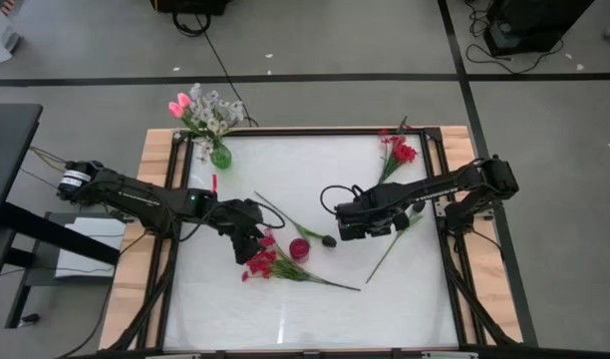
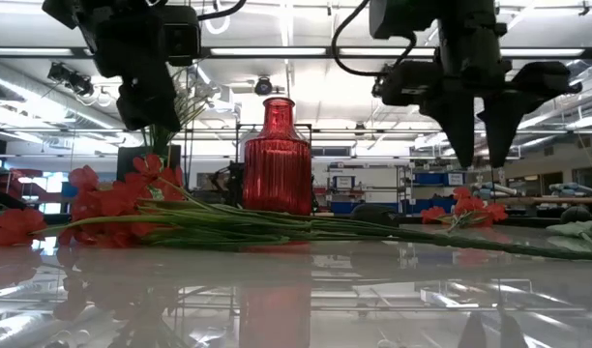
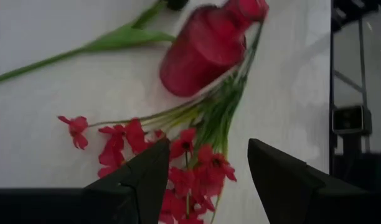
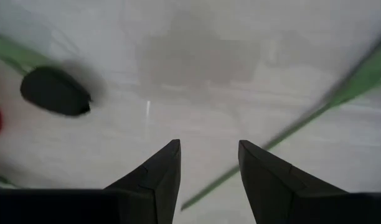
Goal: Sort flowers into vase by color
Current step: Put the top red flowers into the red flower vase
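**Both arms hang over the flowers near the red vase, holding nothing**

The left gripper [image 1: 253,247] hangs over the middle of the white desk [image 1: 315,299], just above a bunch of red flowers [image 1: 262,265]. Its fingers [image 3: 137,183] stand apart, and between them there is only the red bloom below; they hold nothing. The red flowers lie flat, with their green stems running past the small red vase [image 1: 300,249], which stands upright just beside them. In the low view the red vase [image 2: 277,157] rises behind the lying stems.

The right gripper [image 1: 351,225] hangs on the other side of the vase, above the bare desk. Its fingers [image 4: 156,177] are apart with a narrow gap and they are empty. A dark bud [image 4: 55,91] lies near them, and a thin green stem [image 4: 315,115] passes on the other side.

More red flowers [image 1: 398,153] lie at the far right corner of the desk. At the far left corner a green vase [image 1: 220,156] holds pink tulips [image 1: 180,103] and white blossoms [image 1: 213,112].
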Robot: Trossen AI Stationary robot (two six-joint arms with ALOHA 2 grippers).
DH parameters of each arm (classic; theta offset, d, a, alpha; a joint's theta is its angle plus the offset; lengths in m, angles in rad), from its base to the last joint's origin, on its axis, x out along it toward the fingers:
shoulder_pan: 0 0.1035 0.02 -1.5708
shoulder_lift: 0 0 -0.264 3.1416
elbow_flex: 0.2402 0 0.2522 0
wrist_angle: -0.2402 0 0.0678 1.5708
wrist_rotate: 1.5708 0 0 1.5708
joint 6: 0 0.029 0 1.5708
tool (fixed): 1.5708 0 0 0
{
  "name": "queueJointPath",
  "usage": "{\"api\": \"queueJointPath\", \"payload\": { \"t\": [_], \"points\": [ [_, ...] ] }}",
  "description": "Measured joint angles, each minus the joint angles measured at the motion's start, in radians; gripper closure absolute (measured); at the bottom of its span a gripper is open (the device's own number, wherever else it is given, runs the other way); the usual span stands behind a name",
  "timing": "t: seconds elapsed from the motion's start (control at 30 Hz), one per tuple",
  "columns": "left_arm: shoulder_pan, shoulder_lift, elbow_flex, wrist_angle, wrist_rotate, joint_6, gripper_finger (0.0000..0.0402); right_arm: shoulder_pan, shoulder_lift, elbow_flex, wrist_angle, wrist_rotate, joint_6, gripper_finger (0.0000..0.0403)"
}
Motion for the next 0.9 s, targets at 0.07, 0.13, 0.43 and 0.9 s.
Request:
{"api": "queueJointPath", "payload": {
  "t": [0.07,0.13,0.43,0.9],
  "points": [
    [0.000,0.000,0.000,-0.013,0.005,0.028,0.0180,0.029,0.000,0.000,0.033,-0.017,0.037,0.0233],
    [0.000,0.000,0.000,-0.027,0.005,0.067,0.0180,0.065,0.000,0.000,0.086,-0.021,0.086,0.0233],
    [0.042,0.000,0.000,-0.025,0.006,0.209,0.0180,0.222,0.000,0.000,0.312,0.093,0.323,0.0233],
    [0.125,0.000,0.001,0.029,0.052,0.241,0.0180,0.344,-0.081,0.201,-0.070,0.618,0.263,0.0247]
  ]
}}
